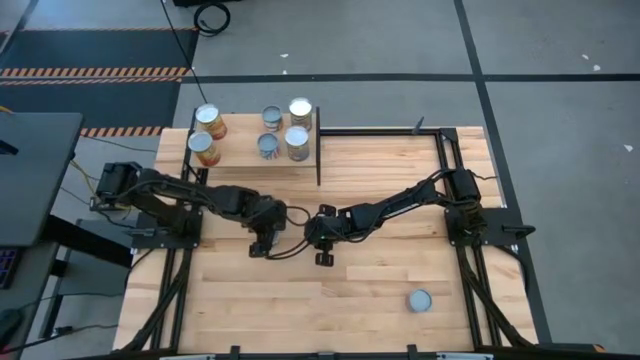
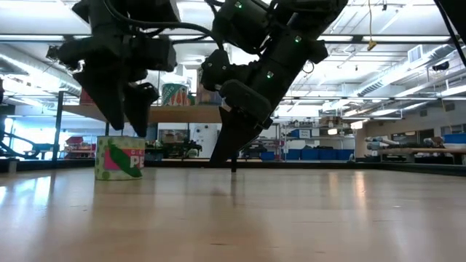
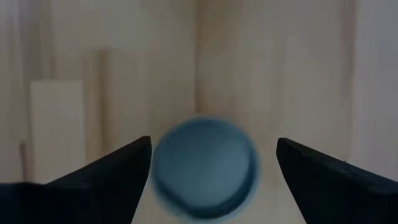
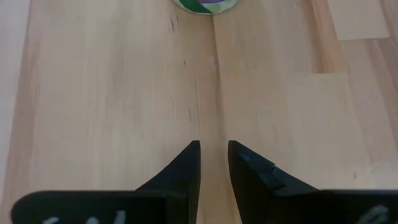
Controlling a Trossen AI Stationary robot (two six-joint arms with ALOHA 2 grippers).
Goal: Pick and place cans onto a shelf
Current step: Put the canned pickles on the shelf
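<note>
Left tool (image 1: 262,243): hung over the middle of the light-wood bench (image 1: 380,300), released, its two dark fingers (image 3: 106,174) spread wide on either side of a blurred blue-topped round can (image 3: 205,167) seen from above in the left wrist view. No contact between fingers and that can showed. In the low view this tool (image 2: 125,116) hung above the bench surface.

Right tool (image 1: 325,250): just beside the left tool at bench centre, its two dark fingers (image 4: 186,168) drawn almost together with only a thin slit between them, grasping nothing. In the low view its tips (image 2: 233,161) nearly met the bench.

Small light-wood shelf on a thin black frame (image 1: 240,160): stood at the far left part of the bench, its black upright edge on the side toward the bench centre.

Cans on the shelf: six small tins with shiny silver tops. Two orange-labelled tins (image 1: 208,120) stood at the shelf's left end; four pale or blue-labelled tins (image 1: 297,142) stood close together at its right end.

Can off the shelf: a blue-topped tin (image 1: 419,300) stood alone on the bench near the right front, well apart from both tools.

Green-and-pink labelled tin (image 2: 119,157): stood on the bench in the low view; its edge also showed in the right wrist view (image 4: 205,5), ahead of the right tool.
</note>
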